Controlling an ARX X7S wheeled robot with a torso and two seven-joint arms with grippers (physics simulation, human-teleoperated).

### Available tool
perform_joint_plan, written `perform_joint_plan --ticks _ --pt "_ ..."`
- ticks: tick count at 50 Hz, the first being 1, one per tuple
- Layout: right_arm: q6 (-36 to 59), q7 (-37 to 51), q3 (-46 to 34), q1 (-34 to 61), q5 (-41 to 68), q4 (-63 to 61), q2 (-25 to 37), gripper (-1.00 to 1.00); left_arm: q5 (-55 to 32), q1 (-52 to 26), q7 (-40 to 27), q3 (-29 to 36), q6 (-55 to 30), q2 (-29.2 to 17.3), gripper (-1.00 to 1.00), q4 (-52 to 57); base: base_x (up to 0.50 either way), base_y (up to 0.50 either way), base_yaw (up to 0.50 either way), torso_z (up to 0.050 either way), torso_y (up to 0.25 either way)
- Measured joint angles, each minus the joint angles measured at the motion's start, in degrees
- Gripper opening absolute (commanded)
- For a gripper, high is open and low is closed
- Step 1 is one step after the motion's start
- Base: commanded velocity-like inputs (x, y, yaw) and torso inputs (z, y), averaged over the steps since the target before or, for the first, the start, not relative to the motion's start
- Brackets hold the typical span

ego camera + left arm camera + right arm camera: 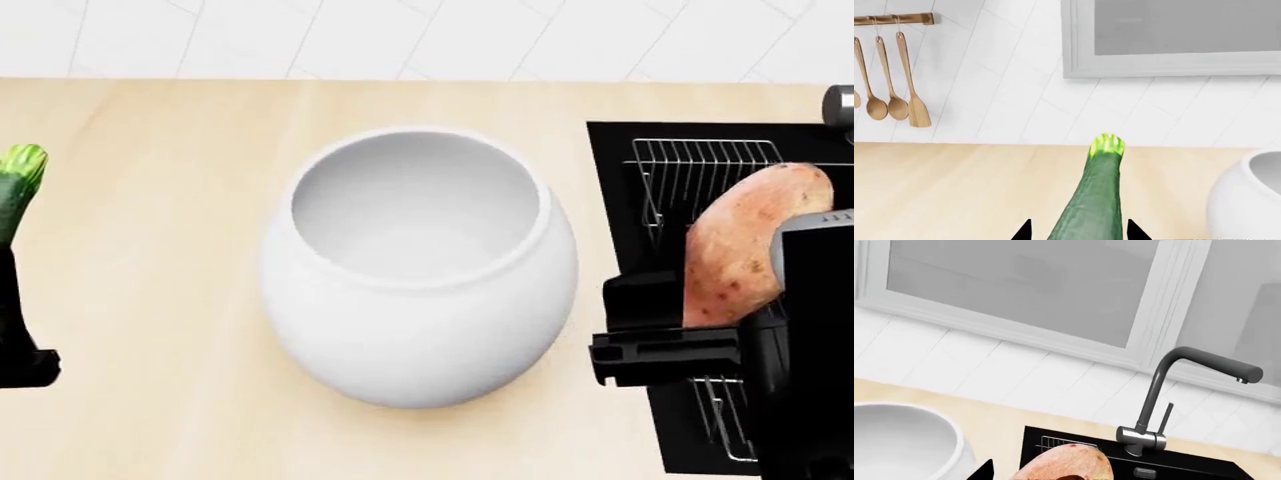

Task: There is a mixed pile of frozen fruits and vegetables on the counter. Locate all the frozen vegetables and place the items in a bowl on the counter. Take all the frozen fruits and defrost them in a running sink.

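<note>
No text, label, brand, number or sign can be read in any of the three views. The bowl [416,262], zucchini [1095,192], sweet potato [738,257], faucet [1167,395] and hanging wooden spoons [894,80] all show plain, unmarked surfaces.

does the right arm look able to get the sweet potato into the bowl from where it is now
Probably yes. The right hand holds the sweet potato over the sink's wire rack, beside the bowl, whose open mouth is empty with nothing between.
</note>
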Motion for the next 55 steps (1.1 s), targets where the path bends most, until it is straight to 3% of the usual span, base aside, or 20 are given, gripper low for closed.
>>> perform_joint_plan --ticks 15,36,55 --pt "-0.13 -1.55 2.91 0.78 4.83 2.94 2.70 -1.00 -0.95 -1.92 0.10 1.10 -0.93 0.08 -1.00 -0.32 0.00 0.00 0.00 0.000 0.001" --pt "-1.78 -3.54 3.78 -0.55 6.10 3.99 2.27 -1.00 -3.63 -3.12 -0.71 0.47 -2.26 -0.18 -1.00 0.27 0.34 0.00 0.00 0.000 0.001" --pt "-1.68 -3.35 3.67 -0.09 6.64 4.09 2.53 -1.00 -4.60 -3.46 -0.95 0.77 -2.38 0.20 -1.00 -0.13 0.05 0.00 0.00 0.000 0.001"
